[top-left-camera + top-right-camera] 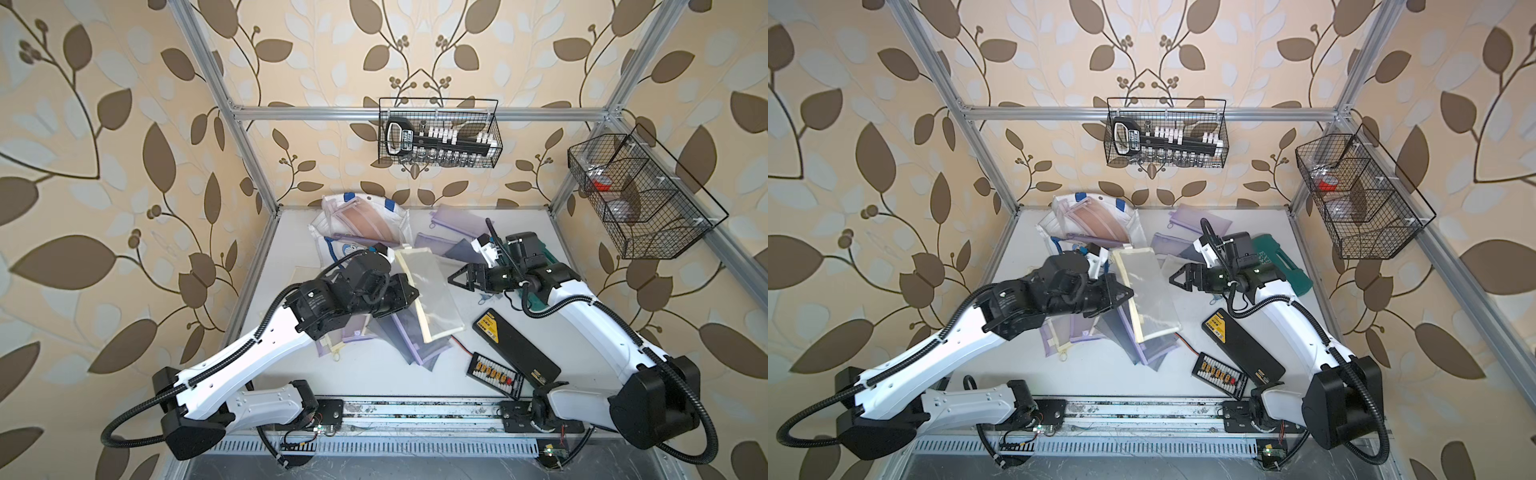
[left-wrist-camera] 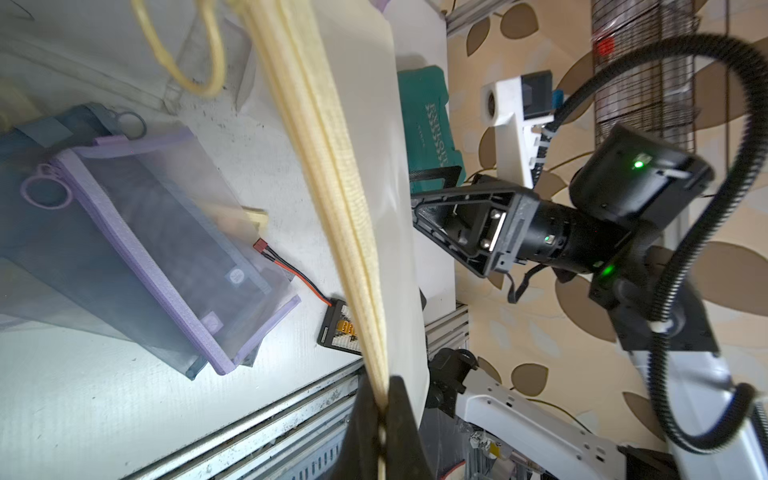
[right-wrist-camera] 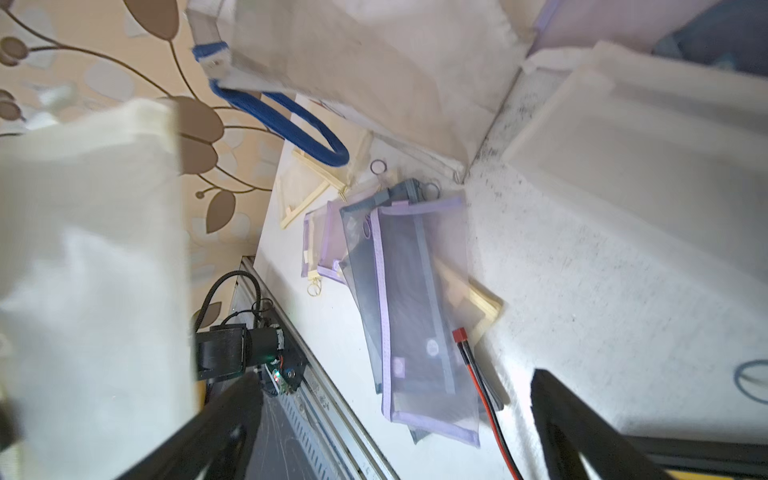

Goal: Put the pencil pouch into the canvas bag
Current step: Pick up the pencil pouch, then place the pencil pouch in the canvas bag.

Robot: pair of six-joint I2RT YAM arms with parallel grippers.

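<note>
In the left wrist view the left pincer (image 2: 384, 399) lies nearest the lens, at the lower centre of the frame. Its jaws are closed on the cream zipper edge of the pencil pouch (image 2: 357, 124), a clear pouch with cream trim that runs from the pincer toward the upper centre of the frame. In both top views the pouch sits at the centre of the frame, above a pile of purple mesh pouches (image 1: 399, 332) on the tabletop (image 1: 374, 374), and it is outside the canvas bag (image 1: 319, 229). The bag lies in the upper centre of the tabletop, above and left of the pouch, with its mouth open and a brownish pouch (image 1: 357, 222) showing inside. Whether the held pouch touches the bag cannot be told. The right pincer (image 1: 457, 280) is just right of the pouch, with its jaws wide apart and nothing between them. A green tool case (image 1: 1283, 262) lies behind the right arm at centre right. A long black case (image 1: 515, 345) and a connector board (image 1: 494, 376) lie at lower right.
</note>
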